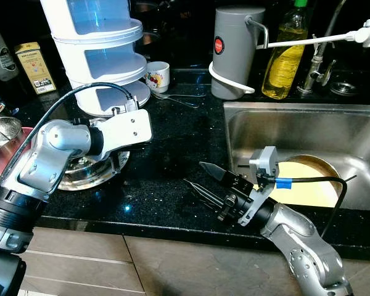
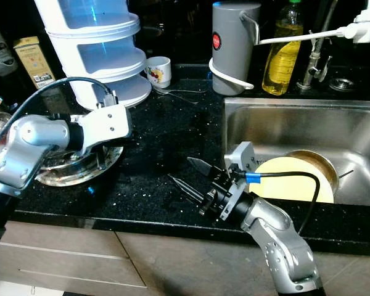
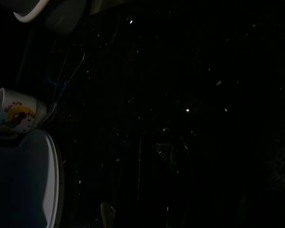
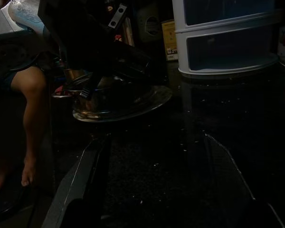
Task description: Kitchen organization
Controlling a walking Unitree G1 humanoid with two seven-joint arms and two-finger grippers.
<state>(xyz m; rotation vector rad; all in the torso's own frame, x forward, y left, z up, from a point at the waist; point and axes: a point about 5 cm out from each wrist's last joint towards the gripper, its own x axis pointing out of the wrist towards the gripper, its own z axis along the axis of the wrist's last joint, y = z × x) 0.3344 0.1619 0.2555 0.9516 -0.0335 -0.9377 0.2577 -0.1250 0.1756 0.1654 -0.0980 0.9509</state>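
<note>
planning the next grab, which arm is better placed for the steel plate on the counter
Left. The left gripper hangs right over the steel plate, while the open right gripper sits across the black counter by the sink.

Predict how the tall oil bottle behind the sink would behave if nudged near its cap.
The oil bottle is tall and narrow, so it would probably tip rather than slide. It looks over half full, likely fairly heavy. Its smooth plastic may be slippery.

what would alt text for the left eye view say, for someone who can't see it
Two silver robot arms reach over a black speckled counter: the right gripper hovers open beside a steel sink holding a yellow plate, the left arm over a steel dish. Behind stand stacked white containers, a cartoon mug, a grey jug and an oil bottle.
</note>
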